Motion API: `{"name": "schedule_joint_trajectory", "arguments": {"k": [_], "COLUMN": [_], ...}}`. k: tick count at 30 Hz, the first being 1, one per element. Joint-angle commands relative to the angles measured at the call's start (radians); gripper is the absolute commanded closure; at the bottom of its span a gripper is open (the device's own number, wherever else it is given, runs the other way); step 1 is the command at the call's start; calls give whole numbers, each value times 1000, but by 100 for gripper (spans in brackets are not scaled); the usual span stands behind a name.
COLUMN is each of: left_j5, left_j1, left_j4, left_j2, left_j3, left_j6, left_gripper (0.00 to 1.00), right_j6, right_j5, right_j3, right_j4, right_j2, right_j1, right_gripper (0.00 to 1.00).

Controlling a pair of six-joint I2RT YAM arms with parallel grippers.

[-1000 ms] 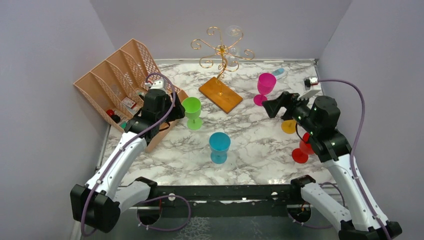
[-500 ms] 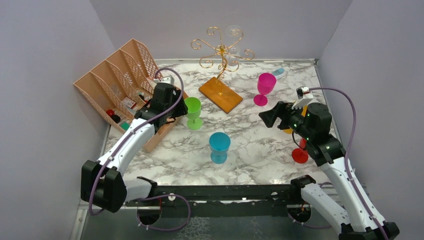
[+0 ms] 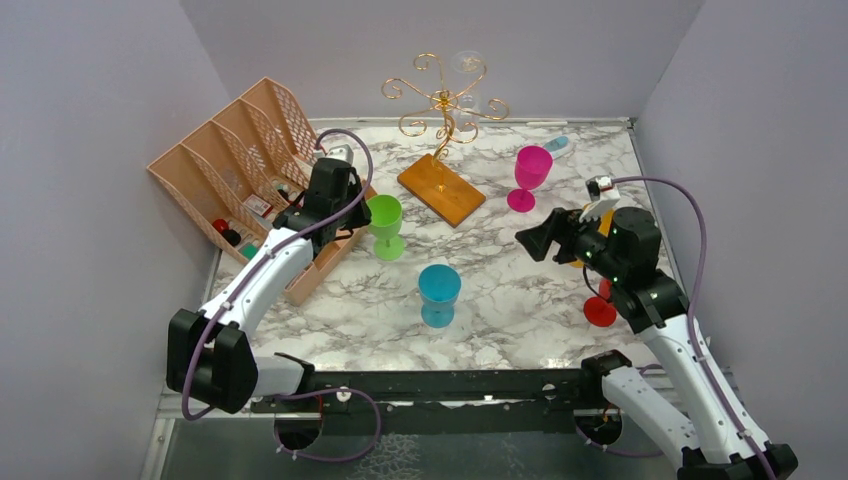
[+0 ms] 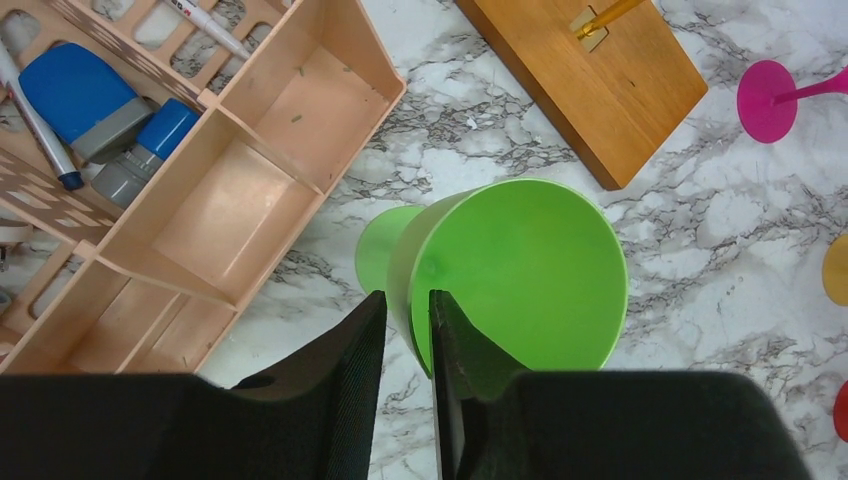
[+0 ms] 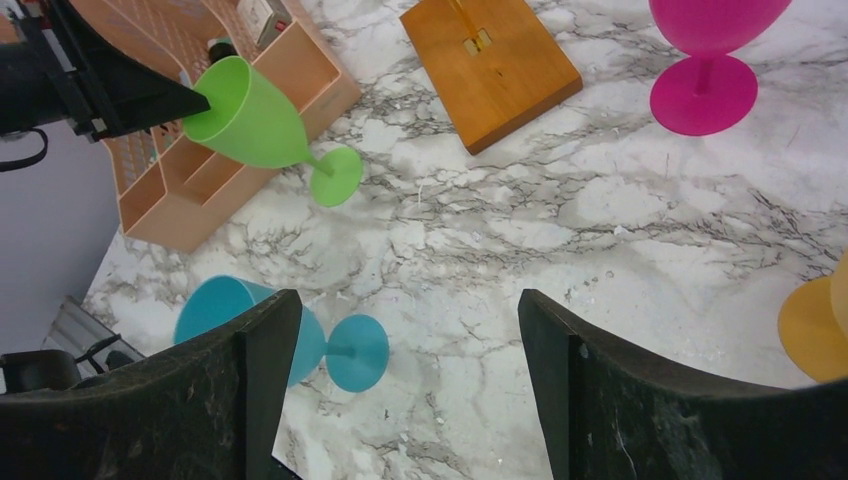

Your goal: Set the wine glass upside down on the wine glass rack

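Left gripper (image 4: 405, 298) is closing on the rim of the green wine glass (image 4: 520, 270), one finger outside the bowl wall and one inside, and they are not yet both in contact. The glass stands upright on the marble tabletop (image 3: 520, 300), just right of the peach organiser (image 3: 235, 160) and near-left of the wooden base (image 3: 441, 188) of the wine glass rack (image 3: 443, 100). Its foot is still on the surface. Right gripper (image 5: 408, 300) is spread wide and holds nothing, hovering over the right half of the tabletop and facing the centre. We judge the pinch to be the main risk. It takes only a thin strip of smooth plastic wall at the rim, so the heavy end hangs below, and the glass may pivot or slip between the fingers once it is lifted and turned over. Second risk: the rack is a thin stem with light scroll arms, so a sideways push while threading the foot into an arm could rock or shift it. What looks like a clear glass (image 3: 467, 63) sits by the far arms, so that side may be taken and a near arm seems the better target. The organiser lies close beside the left arm and limits any swing to the left. The pink glass (image 3: 532, 165) stands right of the base, the blue glass (image 3: 439, 285) near-centre, and the orange glass (image 5: 815, 325) and red glass (image 3: 600, 311) lie by the right arm. None of these blocks the direct path from the glass to the rack.
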Motion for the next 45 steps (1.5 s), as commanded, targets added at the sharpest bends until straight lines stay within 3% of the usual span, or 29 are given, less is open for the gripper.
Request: {"name": "schedule_joint_trajectory", "arguments": {"k": [1, 14, 31, 45], "left_j5": [-6, 1, 2, 3], "left_j1": [3, 3, 3, 3], "left_j4": [-24, -87, -207, -354], "left_j2": [-7, -43, -173, -279], "left_j3": [35, 78, 161, 305], "left_j6": [20, 51, 83, 138], "left_gripper": [75, 100, 100, 100], "right_j6": [-23, -50, -16, -141], "right_j5": [-92, -226, -261, -159], "right_j3": [-18, -8, 37, 158], "right_j4": [71, 132, 257, 353], "right_j2": [-20, -9, 133, 321], "right_j1": [-5, -4, 34, 263], "right_gripper": [18, 23, 26, 28]}}
